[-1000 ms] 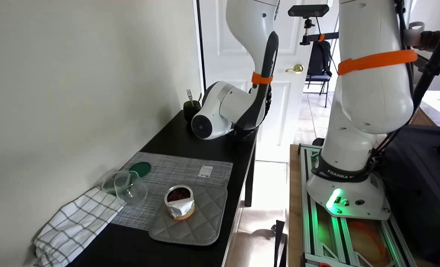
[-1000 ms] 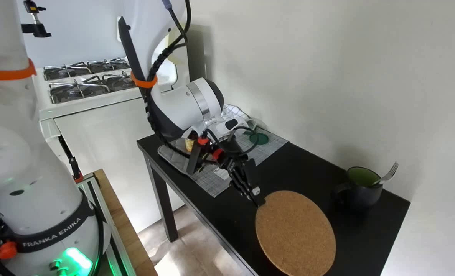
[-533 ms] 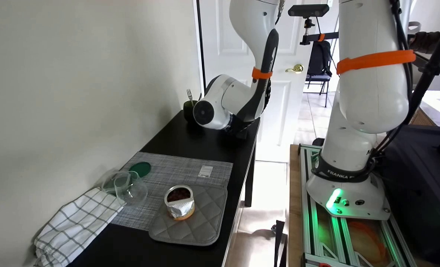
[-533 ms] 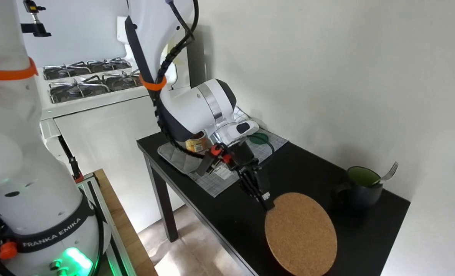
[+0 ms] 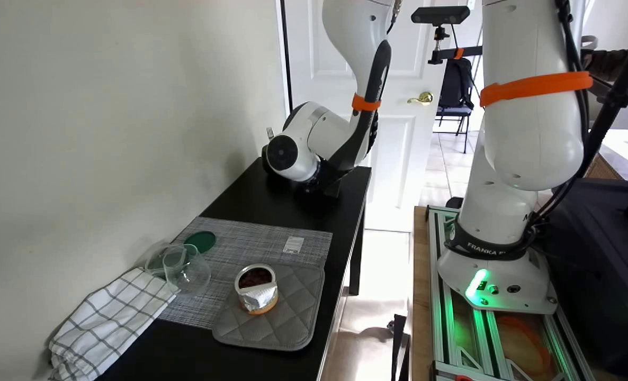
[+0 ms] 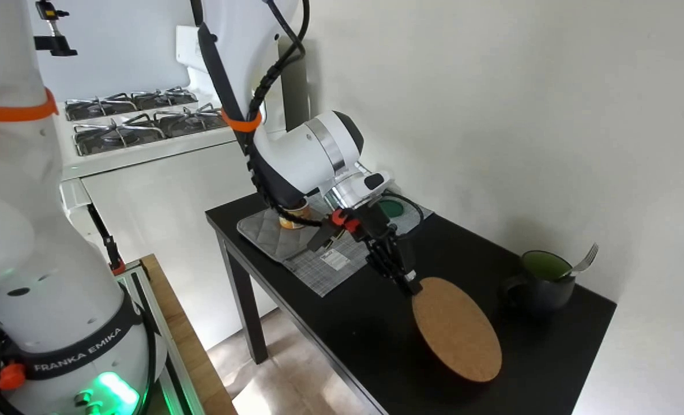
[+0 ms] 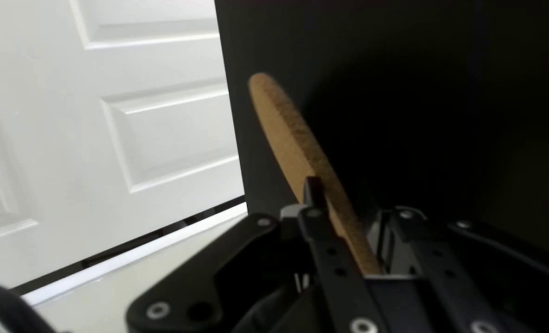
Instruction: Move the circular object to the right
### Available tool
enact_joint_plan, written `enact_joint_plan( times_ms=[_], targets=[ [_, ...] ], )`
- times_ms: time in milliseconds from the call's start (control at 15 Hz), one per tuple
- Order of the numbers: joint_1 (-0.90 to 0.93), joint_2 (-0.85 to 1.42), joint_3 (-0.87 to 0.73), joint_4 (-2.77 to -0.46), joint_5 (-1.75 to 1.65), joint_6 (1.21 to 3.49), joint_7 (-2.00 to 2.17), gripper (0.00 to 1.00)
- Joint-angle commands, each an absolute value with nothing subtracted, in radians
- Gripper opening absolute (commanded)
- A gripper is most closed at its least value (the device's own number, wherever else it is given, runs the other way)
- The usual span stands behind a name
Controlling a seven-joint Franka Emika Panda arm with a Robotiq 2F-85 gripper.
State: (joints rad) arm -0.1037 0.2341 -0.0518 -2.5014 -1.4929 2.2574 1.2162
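Note:
The circular object is a thin, round tan cork disc (image 6: 457, 331). In an exterior view it is tilted and looks raised from the black table (image 6: 371, 346); whether its lower edge still touches cannot be told. My gripper (image 6: 414, 286) is opening at the disc's edge nearest the arm. In the wrist view the disc (image 7: 290, 134) runs edge-on between the fingers of the gripper (image 7: 341, 199). The left finger lies against it; the right finger is dark and partly hidden. In an exterior view the disc is hidden behind the arm (image 5: 314, 143).
A dark mug (image 6: 541, 291) with a fork stands near the wall, beside the disc. An opened can (image 5: 256, 280) sits on a grey quilted pad (image 5: 287, 323). A grey placemat (image 5: 261, 238), a clear cup (image 5: 187, 272), a green lid (image 5: 202, 241) and a checked cloth (image 5: 113, 323) lie beyond.
In an exterior view my gripper has moved to the right and up with the disc held. The disc has moved right, tilted more, and its lower edge has come up. The other things have not moved.

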Motion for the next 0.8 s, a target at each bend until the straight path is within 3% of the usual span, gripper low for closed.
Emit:
enact_joint_plan(
  times_ms=[0, 333, 733],
  targets=[
    [-0.106, 0.259, -0.050, -2.484, -1.505, 2.306, 1.230, 0.59],
    [-0.105, 0.175, -0.026, -2.535, -1.396, 2.396, 1.113, 0.97],
    [-0.123, -0.039, -0.054, -2.674, -1.143, 2.667, 0.988, 1.00]
  ],
)
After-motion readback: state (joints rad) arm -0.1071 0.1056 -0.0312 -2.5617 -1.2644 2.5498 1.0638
